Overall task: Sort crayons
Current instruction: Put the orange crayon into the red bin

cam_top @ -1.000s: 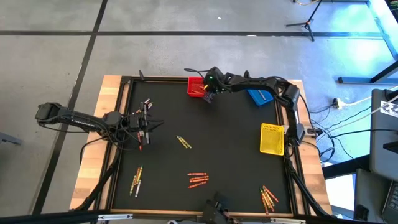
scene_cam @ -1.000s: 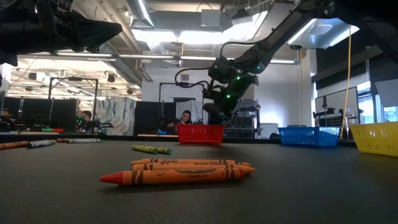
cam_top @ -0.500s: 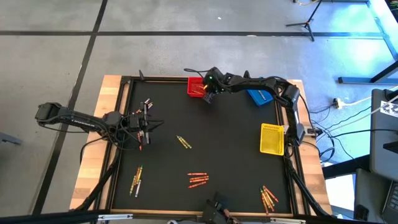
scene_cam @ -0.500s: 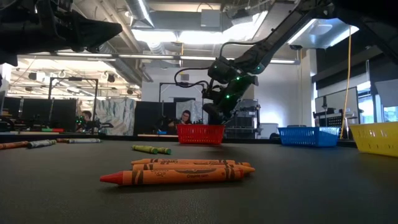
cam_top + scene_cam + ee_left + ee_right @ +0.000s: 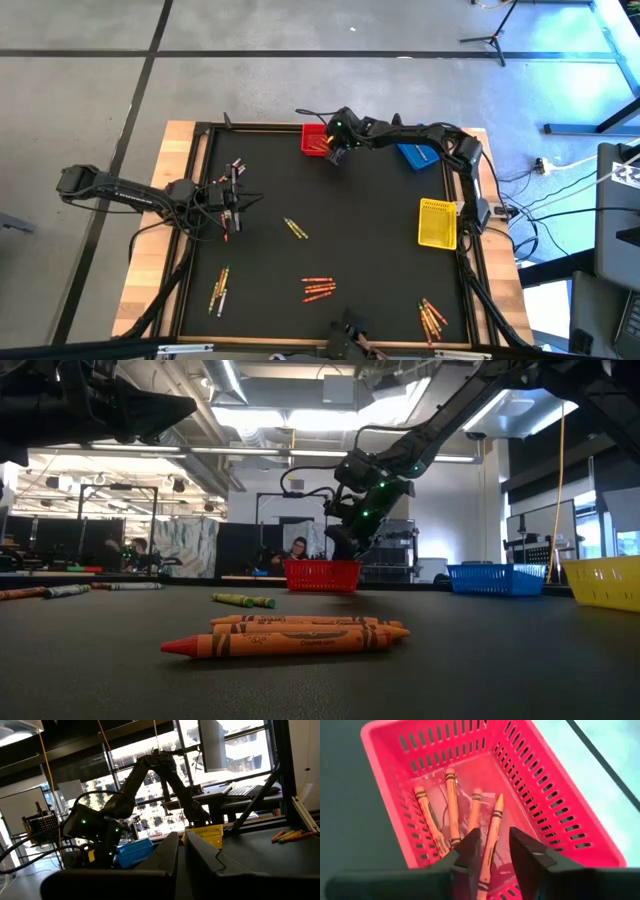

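Right end effector (image 5: 490, 851) over red bin (image 5: 560, 827), fingers slightly parted around an orange crayon (image 5: 488, 847): release fully, lift straight; left end effector (image 5: 232, 200) waits near-closed above desk (image 5: 370, 220); loose crayons (image 5: 318, 289) scattered.

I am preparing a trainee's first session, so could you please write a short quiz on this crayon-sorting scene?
1. Which bin is the right hand poised over? A) blue B) red C) yellow
2. True or false: the left hand is also over the red bin.
3. Fill in: the right wrist view shows ____ crayons against the red bin's floor.

Key: 1 B. 2 False; it is near the table's left side, far from that bin. 3 Four; one of them shows between the right hand's open fingers.
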Controlling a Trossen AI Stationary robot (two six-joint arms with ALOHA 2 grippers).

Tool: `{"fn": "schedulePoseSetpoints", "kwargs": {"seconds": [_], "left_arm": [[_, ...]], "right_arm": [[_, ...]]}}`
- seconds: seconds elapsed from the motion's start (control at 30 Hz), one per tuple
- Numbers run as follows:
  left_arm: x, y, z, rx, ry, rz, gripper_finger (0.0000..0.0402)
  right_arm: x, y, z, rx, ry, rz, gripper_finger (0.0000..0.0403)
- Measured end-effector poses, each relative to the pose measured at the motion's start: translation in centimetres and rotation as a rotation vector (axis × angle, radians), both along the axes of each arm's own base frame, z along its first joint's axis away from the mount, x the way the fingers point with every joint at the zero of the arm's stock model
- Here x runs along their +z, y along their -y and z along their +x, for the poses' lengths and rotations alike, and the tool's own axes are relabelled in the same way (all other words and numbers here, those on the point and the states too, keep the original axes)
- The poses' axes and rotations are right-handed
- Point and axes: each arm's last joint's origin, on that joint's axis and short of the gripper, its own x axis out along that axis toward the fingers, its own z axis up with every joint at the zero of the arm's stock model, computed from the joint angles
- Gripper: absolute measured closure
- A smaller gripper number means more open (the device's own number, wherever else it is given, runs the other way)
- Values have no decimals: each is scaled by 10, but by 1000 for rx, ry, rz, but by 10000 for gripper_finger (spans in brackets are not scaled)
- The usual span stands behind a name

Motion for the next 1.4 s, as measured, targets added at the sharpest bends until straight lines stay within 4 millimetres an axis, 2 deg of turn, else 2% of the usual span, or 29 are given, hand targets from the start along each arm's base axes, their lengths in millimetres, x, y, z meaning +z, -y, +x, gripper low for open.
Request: {"fn": "schedulePoseSetpoints", "kwargs": {"seconds": [0.1, 0.27, 0.43, 0.53, 0.8, 1.0, 1.2, 1.4], "left_arm": [[0, 0, 0, 0, 0, 0, 376], [0, 0, 0, 0, 0, 0, 376], [0, 0, 0, 0, 1, 0, 376], [0, 0, 0, 0, 1, 0, 376], [0, 0, 0, -2, 0, 0, 376], [0, 0, 0, -4, 1, -1, 376], [0, 0, 0, -5, 1, -3, 376], [0, 0, 0, -6, 1, -6, 376]], "right_arm": [[18, -3, -4, 27, 13, -13, 286], [61, -24, -14, 73, 39, -13, 283], [97, -67, -14, 171, 62, -17, 283], [108, -98, -11, 246, 62, -15, 283], [111, -189, 9, 486, 68, -10, 283], [110, -244, 12, 611, 75, 0, 283], [110, -287, 9, 692, 84, 31, 283], [112, -314, 5, 759, 108, 39, 283]]}}
